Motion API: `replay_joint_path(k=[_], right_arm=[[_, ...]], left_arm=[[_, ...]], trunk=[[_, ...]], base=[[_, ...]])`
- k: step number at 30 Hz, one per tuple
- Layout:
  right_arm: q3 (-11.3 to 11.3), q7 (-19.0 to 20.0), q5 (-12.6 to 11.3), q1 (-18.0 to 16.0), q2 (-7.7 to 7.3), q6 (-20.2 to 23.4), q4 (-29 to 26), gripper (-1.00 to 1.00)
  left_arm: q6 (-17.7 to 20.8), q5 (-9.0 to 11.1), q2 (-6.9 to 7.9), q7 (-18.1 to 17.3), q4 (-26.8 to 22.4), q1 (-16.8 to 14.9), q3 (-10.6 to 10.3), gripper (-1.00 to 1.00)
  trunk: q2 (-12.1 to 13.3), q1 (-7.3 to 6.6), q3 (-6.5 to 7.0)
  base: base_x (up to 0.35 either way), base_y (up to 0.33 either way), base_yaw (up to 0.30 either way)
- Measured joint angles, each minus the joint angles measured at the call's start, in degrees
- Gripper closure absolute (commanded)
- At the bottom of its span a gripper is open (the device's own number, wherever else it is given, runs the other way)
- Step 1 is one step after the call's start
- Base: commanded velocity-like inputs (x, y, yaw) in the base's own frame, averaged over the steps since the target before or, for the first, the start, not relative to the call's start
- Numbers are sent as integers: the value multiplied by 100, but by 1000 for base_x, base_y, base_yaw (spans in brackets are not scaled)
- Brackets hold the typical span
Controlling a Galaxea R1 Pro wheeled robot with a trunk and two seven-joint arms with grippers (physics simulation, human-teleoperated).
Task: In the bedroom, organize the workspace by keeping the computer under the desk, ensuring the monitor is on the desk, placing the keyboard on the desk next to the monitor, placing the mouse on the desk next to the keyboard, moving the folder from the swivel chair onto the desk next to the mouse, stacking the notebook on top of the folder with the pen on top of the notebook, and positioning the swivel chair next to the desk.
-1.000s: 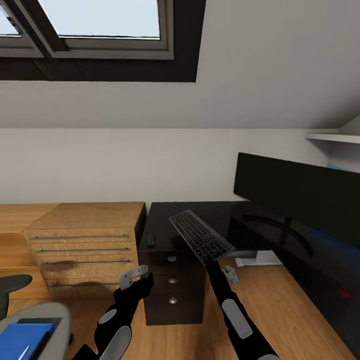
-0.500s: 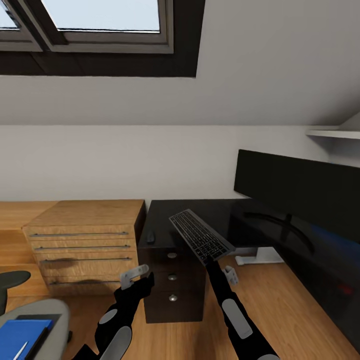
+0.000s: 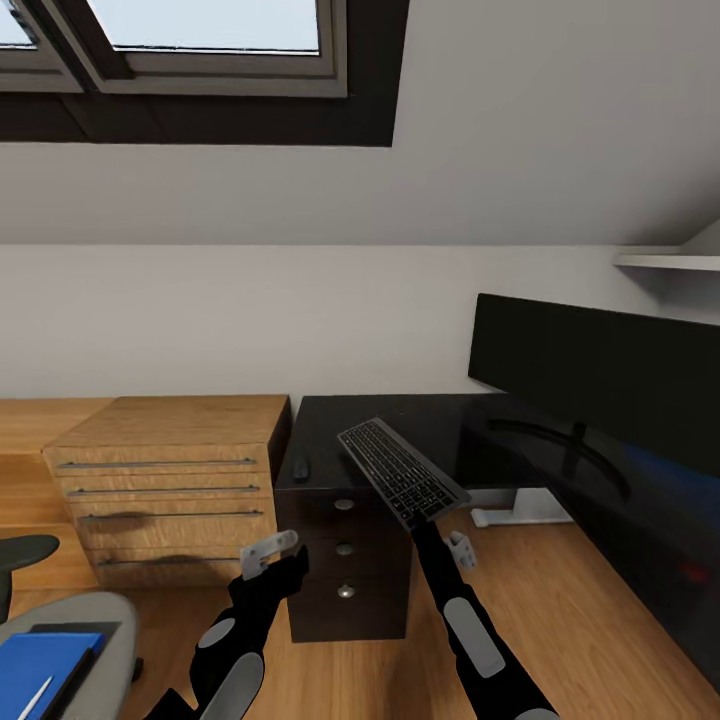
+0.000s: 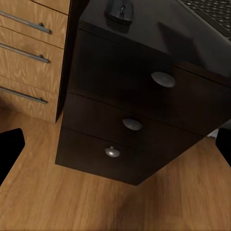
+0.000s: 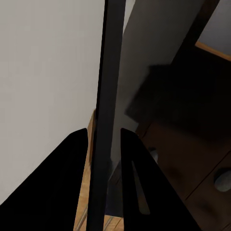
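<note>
The keyboard (image 3: 402, 472) is held tight at its near end by the right gripper (image 3: 418, 520), mid-frame above the desk (image 3: 480, 425). The left gripper (image 3: 270, 550) jaws are spread wide, holding nothing.

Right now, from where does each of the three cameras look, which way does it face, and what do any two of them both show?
Head view: sits high on the robot, faces forward and down at the desk and monitor; both arms show, the right end effector holding the keyboard.
Left wrist view: sits near the left end effector, faces the desk's black drawer unit and the mouse; dark fingertips at the edges.
Right wrist view: looks along two dark fingers clamped on the keyboard's edge.
Shared: head and left wrist views both show mouse, drawer unit, keyboard.
</note>
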Motion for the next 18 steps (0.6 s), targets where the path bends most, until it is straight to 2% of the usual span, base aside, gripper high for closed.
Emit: replay_joint_path(k=[5, 6, 10, 18], right_arm=[[0, -1, 2, 0, 0, 0, 0, 100], [0, 0, 2, 0, 0, 0, 0, 100], [-5, -1, 1, 0, 0, 0, 0, 100], [-1, 1, 4, -1, 0, 0, 1, 100]], left_arm=[[-2, 5, 6, 0, 29, 0, -27, -100], [-10, 4, 14, 0, 33, 0, -116, -100], [-22, -4, 26, 0, 36, 0, -280, -100], [-25, -5, 27, 0, 36, 0, -315, -100]], trunk=[[0, 0, 0], [0, -1, 0], [0, -3, 0], [0, -3, 0]], base=[[29, 0, 0], [201, 0, 0], [281, 0, 0], [315, 0, 0]])
